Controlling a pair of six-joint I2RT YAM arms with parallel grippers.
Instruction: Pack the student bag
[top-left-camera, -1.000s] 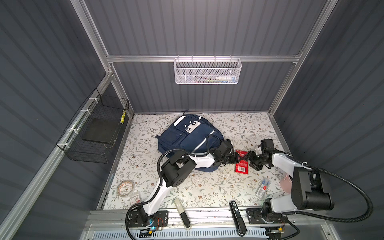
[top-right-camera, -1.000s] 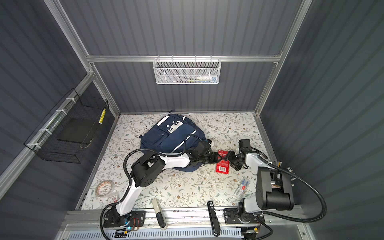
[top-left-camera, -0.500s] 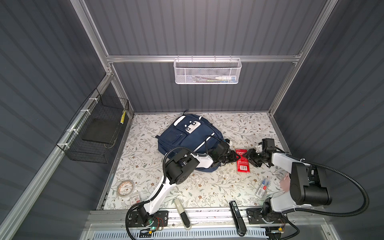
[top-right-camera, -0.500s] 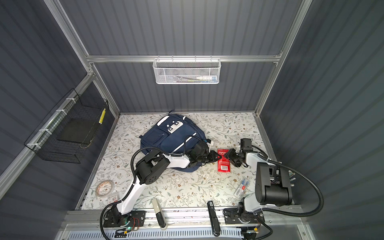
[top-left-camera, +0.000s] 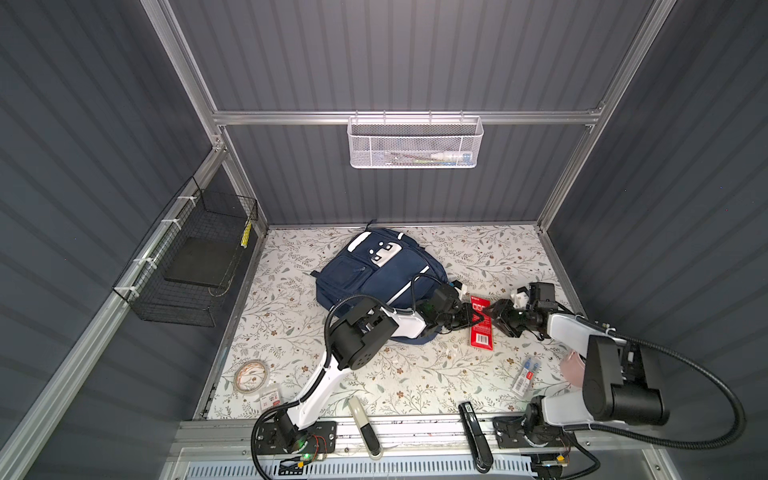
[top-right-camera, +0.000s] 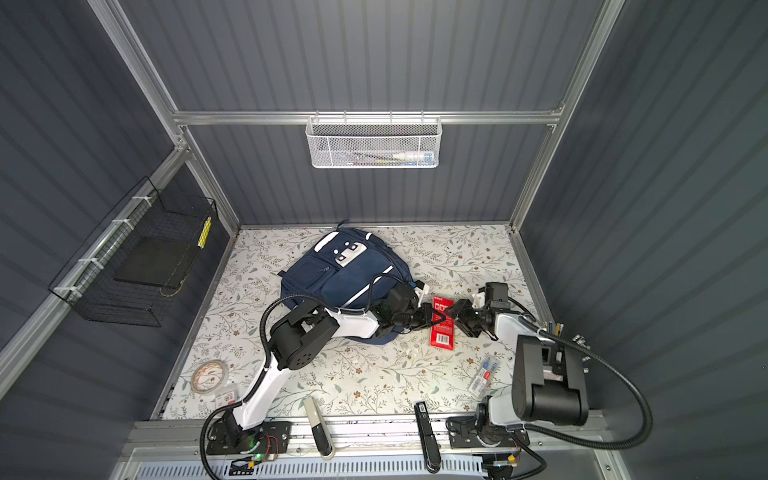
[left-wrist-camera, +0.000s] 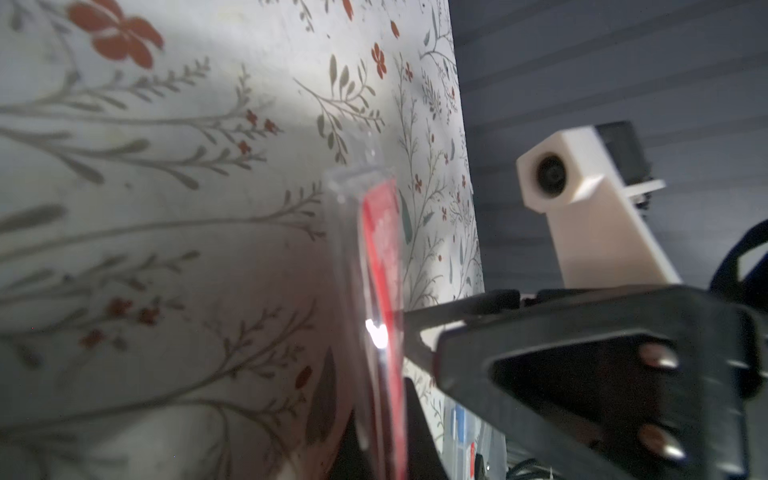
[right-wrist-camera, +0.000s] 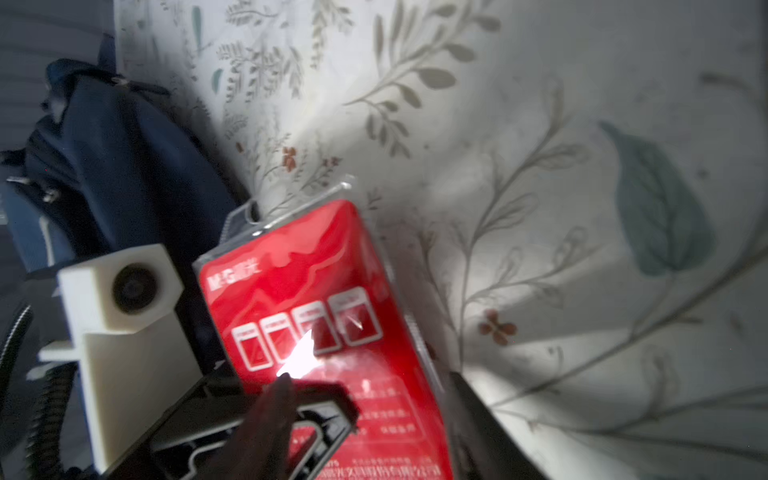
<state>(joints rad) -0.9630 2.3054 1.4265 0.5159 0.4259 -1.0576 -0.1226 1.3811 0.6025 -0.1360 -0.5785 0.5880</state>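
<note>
Left tool (top-left-camera: 467, 318) clamped on a flat red pack sealed in clear plastic (top-left-camera: 481, 334), right tool (top-left-camera: 498, 318) spread open at its other edge.
The left tool pinches the edge nearest the bag, probably to lift the pack off the pale floral-patterned surface (top-left-camera: 415, 374); the right tool seems to steady it, though whether it presses is unclear. Just beside them lies the student bag, a large navy-blue fabric backpack with white stripes (top-left-camera: 374, 278), flat on the surface, close by for loading.
</note>
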